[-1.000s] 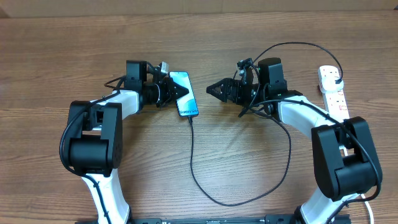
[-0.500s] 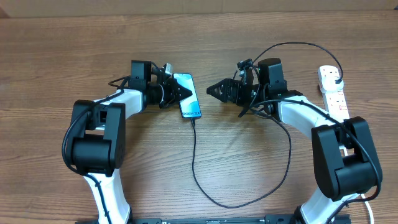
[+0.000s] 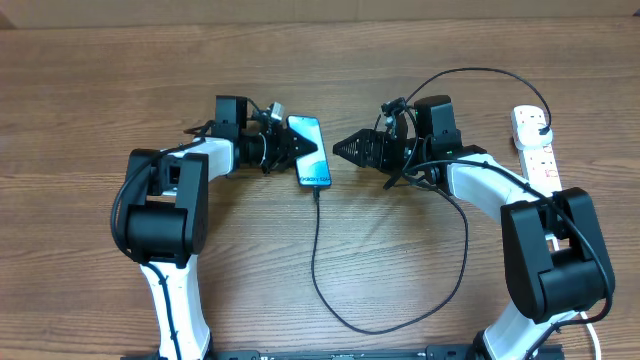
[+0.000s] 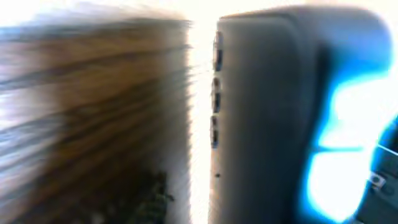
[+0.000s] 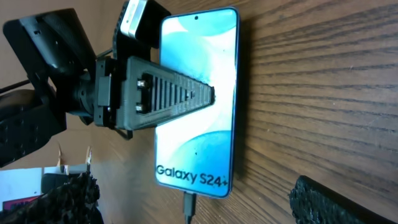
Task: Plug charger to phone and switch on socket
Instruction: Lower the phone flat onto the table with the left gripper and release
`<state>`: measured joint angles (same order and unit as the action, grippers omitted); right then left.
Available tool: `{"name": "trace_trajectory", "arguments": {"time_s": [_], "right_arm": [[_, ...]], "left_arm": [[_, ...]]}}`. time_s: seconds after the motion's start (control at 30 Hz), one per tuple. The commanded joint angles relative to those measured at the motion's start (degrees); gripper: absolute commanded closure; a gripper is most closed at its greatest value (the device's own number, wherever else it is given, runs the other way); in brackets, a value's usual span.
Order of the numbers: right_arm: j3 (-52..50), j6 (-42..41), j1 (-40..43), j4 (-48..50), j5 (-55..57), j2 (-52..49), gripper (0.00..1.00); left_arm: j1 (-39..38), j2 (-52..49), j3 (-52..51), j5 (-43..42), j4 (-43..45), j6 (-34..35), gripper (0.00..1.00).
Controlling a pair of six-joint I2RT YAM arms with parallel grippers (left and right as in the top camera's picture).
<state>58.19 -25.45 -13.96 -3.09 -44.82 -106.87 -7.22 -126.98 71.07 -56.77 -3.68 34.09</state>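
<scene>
Wooden desk (image 3: 90, 80) is noted under everything. Left arm (image 3: 160, 215) and right arm (image 3: 550, 250) are reached in from the near edge, with the wrists turned toward each other at mid-desk.

Charger (image 3: 314, 255): the black cable is traced from the phone's near short edge toward the near edge of the desk. It runs round a loop, up past the right arm and over in an arc to a black plug (image 3: 541, 128) seated in the socket.

Socket (image 3: 538, 152) is seen flat at the far right, well apart from both grippers (its switches cannot be read).

Phone (image 3: 318, 172) is found flat between the two grippers, screen up and lit blue. "Galaxy S24+" is read in the right wrist view. The connector (image 5: 188, 203) is seen seated in its short edge.

Left gripper (image 3: 300, 150): one finger (image 5: 177, 93) is laid across the screen. The other is hidden and the left wrist view is blurred, so its opening cannot be told.

Right gripper (image 3: 340, 148) is held just beside the phone's long edge. Its textured pads (image 5: 348, 202) are seen well apart, so it is spread wide, with nothing held.
</scene>
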Motion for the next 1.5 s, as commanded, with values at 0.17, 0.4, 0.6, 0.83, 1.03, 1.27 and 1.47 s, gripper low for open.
{"name": "trace_trajectory", "arguments": {"time_s": [0.17, 0.4, 0.6, 0.83, 1.03, 1.27, 1.47], "right_arm": [[0.7, 0.5, 0.2, -0.2, -0.2, 1.6, 0.0], [0.7, 0.9, 0.2, -0.3, -0.2, 1.6, 0.0], [0.7, 0.9, 0.2, -0.3, -0.2, 1.6, 0.0], [0.7, 1.5, 0.2, -0.3, -0.2, 1.6, 0.0], [0.7, 1.6, 0.2, -0.3, -0.2, 1.6, 0.0], [0.7, 1.7, 0.2, -0.5, -0.2, 1.6, 0.0], [0.7, 1.7, 0.2, -0.8, -0.2, 1.6, 0.0]], "left_arm": [[-0.2, -1.6, 0.5, 10.9, -6.6, -0.9, 0.53], [-0.6, -1.6, 2.7, 15.3, -11.1, -0.9, 0.66], [-0.6, -1.6, 2.7, 15.4, -11.5, -0.9, 0.9], [-0.5, -1.6, 2.7, 15.2, -11.5, -0.8, 0.74], [-0.4, -1.6, 2.7, 15.3, -11.6, -0.6, 0.64], [0.5, -1.6, 5.1, 18.1, -18.6, -0.5, 0.62], [0.5, -1.6, 10.2, 24.1, -28.2, -3.3, 0.59]]}}
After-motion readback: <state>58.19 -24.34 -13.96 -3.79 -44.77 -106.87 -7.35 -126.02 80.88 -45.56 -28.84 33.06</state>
